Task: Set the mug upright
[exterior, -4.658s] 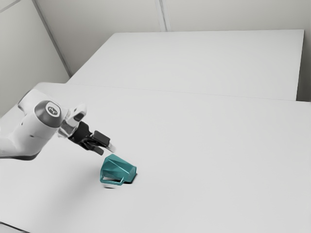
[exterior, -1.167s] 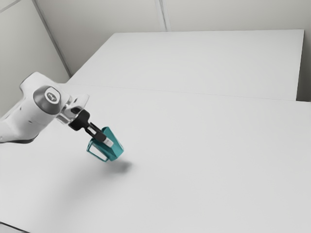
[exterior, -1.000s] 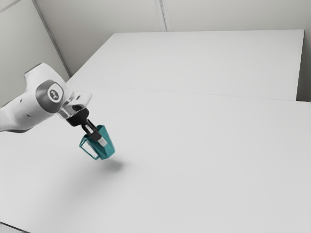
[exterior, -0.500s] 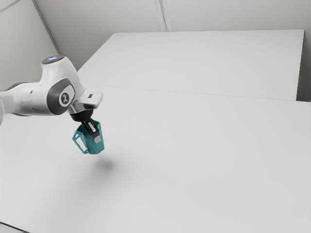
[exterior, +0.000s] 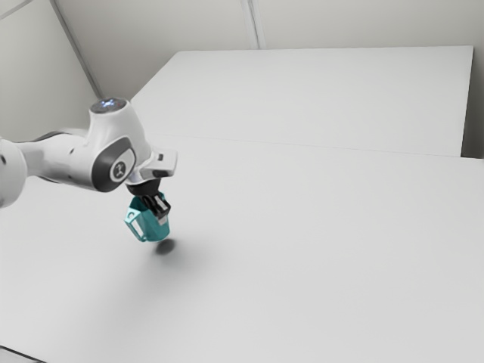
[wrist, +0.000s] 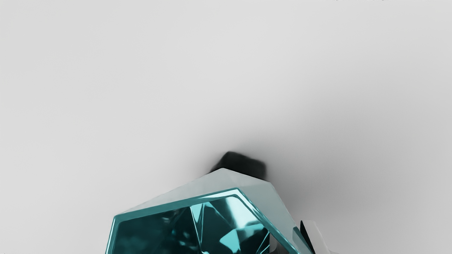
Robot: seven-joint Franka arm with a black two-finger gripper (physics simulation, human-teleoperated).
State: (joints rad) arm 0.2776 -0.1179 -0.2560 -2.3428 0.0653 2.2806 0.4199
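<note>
Aloft just above the table, a glossy teal mug (exterior: 156, 231) with faceted sides hangs slightly tilted, its mouth upward. The black two-finger jaws are closed on the mug's wall, one finger inside and one outside. An angular loop handle (exterior: 131, 215) juts from the mug's side. Under the mug, a small dark shadow (exterior: 165, 246) falls on the smooth, pale grey table (exterior: 302, 242). Above the mug is the white robot arm (exterior: 76, 160) with dark grey joint caps.
</note>
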